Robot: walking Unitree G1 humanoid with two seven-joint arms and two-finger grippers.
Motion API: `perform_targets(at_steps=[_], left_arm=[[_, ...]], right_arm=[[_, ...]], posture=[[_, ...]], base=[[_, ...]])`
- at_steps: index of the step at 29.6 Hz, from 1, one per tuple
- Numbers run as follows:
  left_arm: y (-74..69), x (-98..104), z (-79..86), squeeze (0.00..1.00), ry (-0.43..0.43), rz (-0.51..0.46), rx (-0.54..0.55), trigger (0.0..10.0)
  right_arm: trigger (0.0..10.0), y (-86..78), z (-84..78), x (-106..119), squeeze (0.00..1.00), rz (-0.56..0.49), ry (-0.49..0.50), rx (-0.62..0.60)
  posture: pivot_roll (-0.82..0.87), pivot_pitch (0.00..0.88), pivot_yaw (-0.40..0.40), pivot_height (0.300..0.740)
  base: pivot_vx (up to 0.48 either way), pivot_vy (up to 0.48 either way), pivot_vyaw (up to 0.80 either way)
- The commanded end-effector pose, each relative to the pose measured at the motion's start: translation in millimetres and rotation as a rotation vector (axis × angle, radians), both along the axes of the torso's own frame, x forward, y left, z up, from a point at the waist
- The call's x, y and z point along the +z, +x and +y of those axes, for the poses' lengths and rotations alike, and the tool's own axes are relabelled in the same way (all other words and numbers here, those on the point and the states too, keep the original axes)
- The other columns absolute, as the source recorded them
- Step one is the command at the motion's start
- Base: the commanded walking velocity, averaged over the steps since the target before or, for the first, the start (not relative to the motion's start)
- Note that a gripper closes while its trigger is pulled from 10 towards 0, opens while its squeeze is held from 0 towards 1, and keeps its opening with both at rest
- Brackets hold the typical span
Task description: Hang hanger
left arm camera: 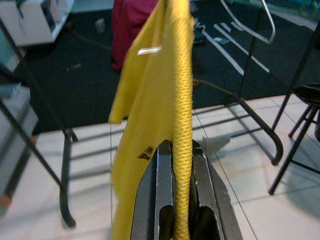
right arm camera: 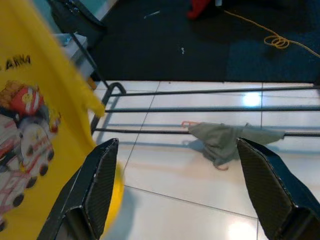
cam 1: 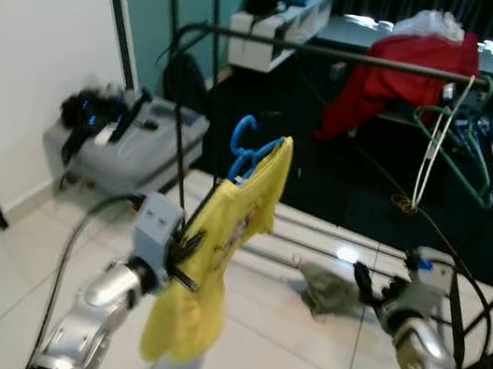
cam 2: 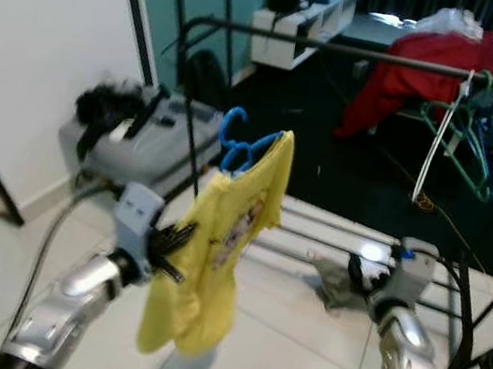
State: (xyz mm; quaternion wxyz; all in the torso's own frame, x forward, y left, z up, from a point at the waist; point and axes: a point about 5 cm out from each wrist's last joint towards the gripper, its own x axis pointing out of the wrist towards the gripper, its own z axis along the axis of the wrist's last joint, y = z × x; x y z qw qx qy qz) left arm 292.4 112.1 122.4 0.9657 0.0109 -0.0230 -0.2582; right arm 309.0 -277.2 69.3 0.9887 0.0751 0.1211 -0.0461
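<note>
White floor tiles (cam 1: 292, 363) ran up to a dark rug, with a black clothes rack (cam 1: 344, 56) across the back; a red garment (cam 1: 407, 74) was draped over something behind its rail, with spare hangers bunched at the right end. The left gripper (left arm camera: 181, 200) was clamped on the yellow t-shirt (cam 1: 216, 255), pinching a seam of fabric between its fingers, and the blue hanger (cam 1: 248, 147) poked out of the collar, hook well below the rail. The right gripper (right arm camera: 180, 185) sat spread wide with nothing in it, low near a grey cloth (cam 1: 328, 288) lying at the rack's base. I'd guess the trick was lifting the shirt high enough that the hook cleared the rail, aiming for the bare stretch left of the red garment, then letting go only once the hook had settled.
</note>
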Motion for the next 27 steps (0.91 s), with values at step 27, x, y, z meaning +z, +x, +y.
perform_targets(at_steps=[27], left_arm=[[19.4, 5.2, -16.7, 0.0, 0.029, -0.01, 0.065, 10.0]], right_arm=[[10.0, 5.2, 9.8, -2.6, 0.0, -0.012, 0.021, 0.014]], posture=[[-0.15, 0.0, 0.067, 0.74]], base=[[0.48, 0.0, 0.0]])
